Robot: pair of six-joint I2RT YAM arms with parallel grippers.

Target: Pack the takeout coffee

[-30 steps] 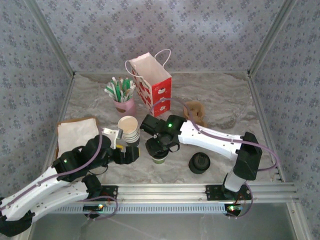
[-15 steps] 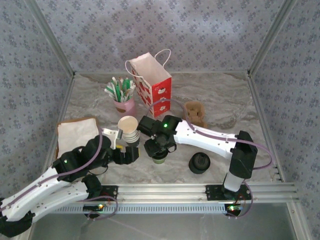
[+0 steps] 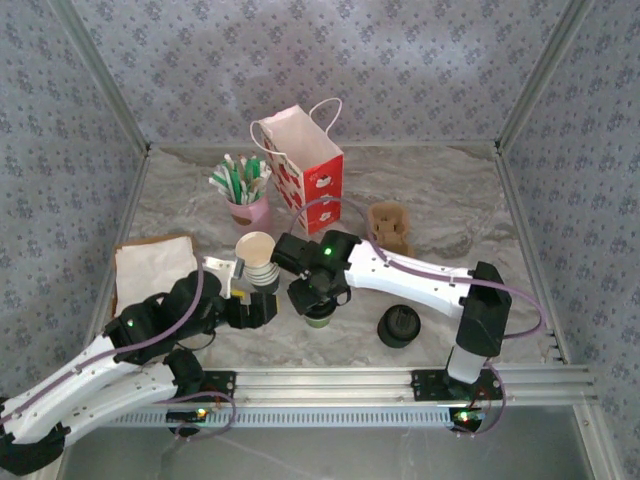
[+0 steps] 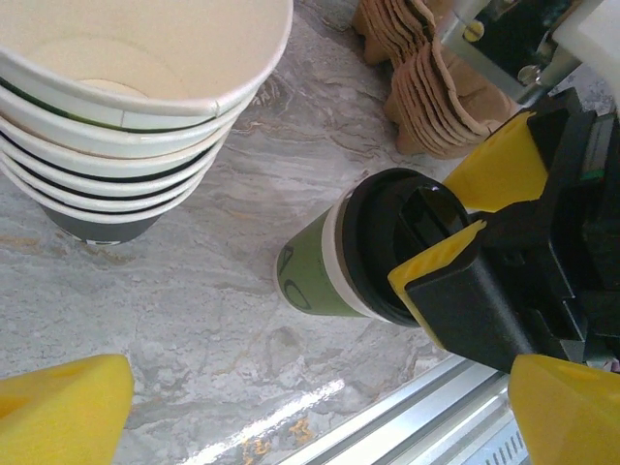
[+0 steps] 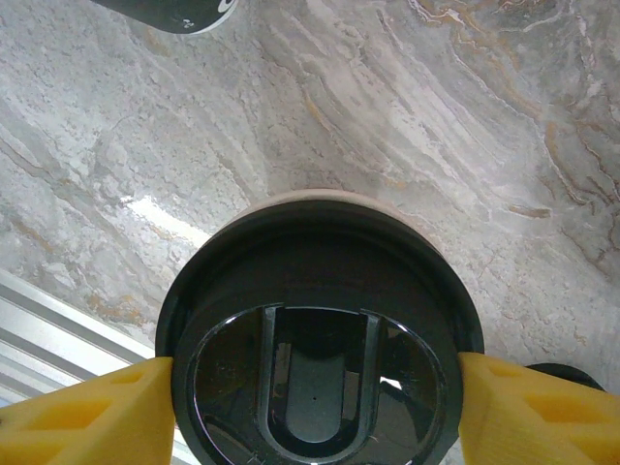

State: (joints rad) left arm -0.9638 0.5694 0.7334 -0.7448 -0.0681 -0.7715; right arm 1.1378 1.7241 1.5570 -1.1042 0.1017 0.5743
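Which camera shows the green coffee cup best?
Left wrist view: the coffee cup shows its green side and black lid, clamped by the right pincer. The right wrist view gives the lid from above; the top view, a green sliver under the arm.

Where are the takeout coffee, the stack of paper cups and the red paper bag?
takeout coffee (image 4: 308, 279): left wrist view, green side wall.
stack of paper cups (image 4: 116, 160): left wrist view, stacked rims.
red paper bag (image 3: 318, 185): top external view, red front face.
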